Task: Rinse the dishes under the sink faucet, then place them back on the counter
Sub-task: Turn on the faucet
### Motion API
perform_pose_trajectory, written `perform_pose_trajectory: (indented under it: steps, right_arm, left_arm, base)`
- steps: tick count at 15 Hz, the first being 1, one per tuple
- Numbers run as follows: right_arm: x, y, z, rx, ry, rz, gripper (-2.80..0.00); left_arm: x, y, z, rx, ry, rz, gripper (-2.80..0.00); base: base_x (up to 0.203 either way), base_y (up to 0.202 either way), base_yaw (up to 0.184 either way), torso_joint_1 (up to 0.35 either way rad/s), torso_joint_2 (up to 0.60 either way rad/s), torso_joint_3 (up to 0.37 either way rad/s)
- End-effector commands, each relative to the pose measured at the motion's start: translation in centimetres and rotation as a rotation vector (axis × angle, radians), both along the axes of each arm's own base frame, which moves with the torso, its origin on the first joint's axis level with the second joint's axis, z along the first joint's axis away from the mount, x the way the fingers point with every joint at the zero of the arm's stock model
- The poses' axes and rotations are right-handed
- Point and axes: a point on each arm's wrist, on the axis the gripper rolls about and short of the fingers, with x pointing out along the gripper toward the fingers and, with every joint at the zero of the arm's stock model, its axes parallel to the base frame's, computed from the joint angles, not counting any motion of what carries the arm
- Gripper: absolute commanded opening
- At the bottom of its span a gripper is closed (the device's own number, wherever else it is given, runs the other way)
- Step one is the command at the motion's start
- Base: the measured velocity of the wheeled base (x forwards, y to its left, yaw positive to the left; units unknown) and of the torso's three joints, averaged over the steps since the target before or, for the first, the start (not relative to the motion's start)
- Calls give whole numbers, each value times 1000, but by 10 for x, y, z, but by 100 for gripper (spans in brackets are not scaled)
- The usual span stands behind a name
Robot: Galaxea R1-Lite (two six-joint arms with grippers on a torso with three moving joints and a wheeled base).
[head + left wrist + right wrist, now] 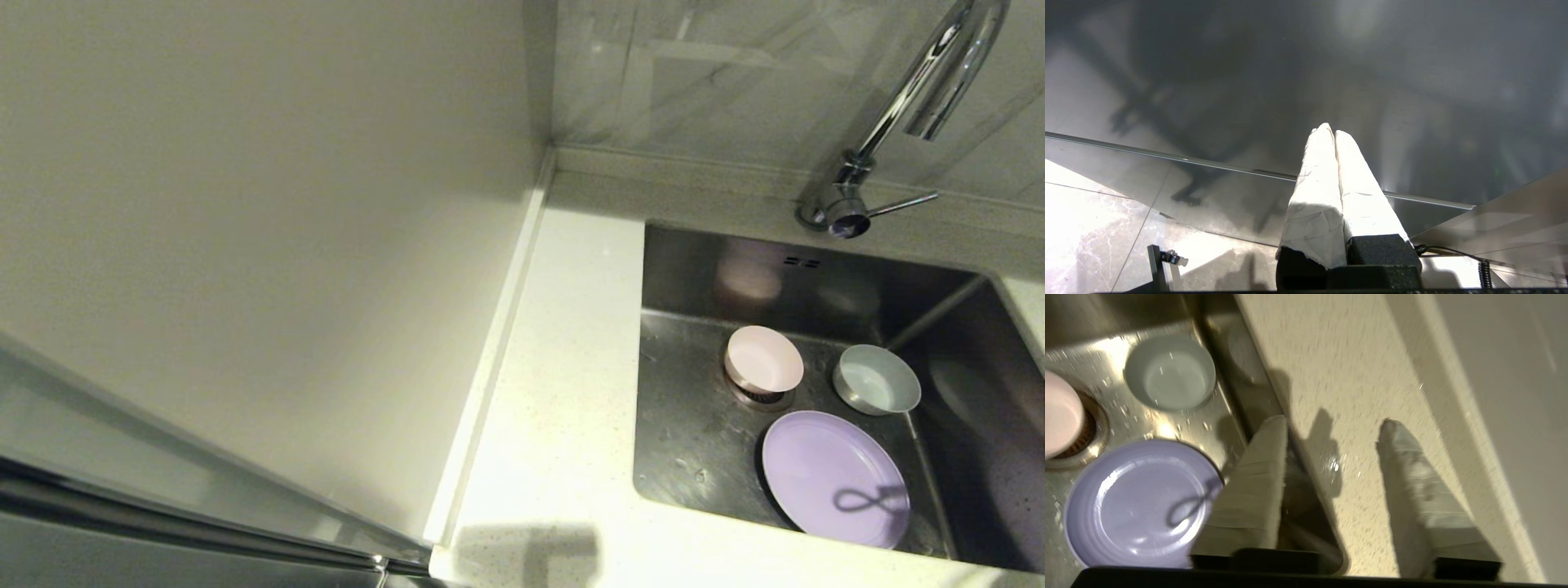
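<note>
Three dishes lie in the steel sink (694, 425): a pale pink bowl (765, 359) over the drain, a light blue-grey bowl (878, 378) to its right, and a lilac plate (834, 478) nearest me. The chrome faucet (914, 90) arches over the back rim, its lever (902, 204) pointing right. No arm shows in the head view. My right gripper (1334, 422) is open and empty above the sink's right edge, with the plate (1135, 502), blue-grey bowl (1169, 373) and pink bowl (1059, 412) beside it. My left gripper (1333, 130) is shut, empty and away from the sink.
White speckled counter (563, 392) runs left of the basin and also right of it (1363, 375). A beige wall panel (245, 204) stands at the left, a steel edge (163, 490) at lower left. The left wrist view shows a steel panel (1290, 81) and floor tiles (1094, 228).
</note>
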Motion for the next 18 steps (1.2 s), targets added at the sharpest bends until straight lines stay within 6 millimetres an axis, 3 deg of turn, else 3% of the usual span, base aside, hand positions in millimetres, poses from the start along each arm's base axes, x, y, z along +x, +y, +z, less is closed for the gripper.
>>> perform_pose_trajectory:
  steps: [1,5,8,14,18]
  right_arm:
    - [0,3,22,-37,-57,9,-280]
    - [26,33,65,167,-179,113,-280]
    - [56,53,65,340,-169,181,-280]
    - [98,50,100,304,-303,242,-280]
    - [128,43,104,255,-454,360,-280]
  left_arm:
    - [0,0,-1,-1,3,0,-280]
    - [0,0,-1,-1,2,0,-280]
    - [0,0,-1,-1,3,1,-280]
    - [0,0,-1,-1,3,-1,-280]
    - [0,0,-1,-1,3,1,-280]
  base:
    - [0,0,0,0,0,0]
    - [0,0,0,0,0,0]
    - [0,0,0,0,0,0]
    - [0,0,0,0,0,0]
    - [0,0,0,0,0,0]
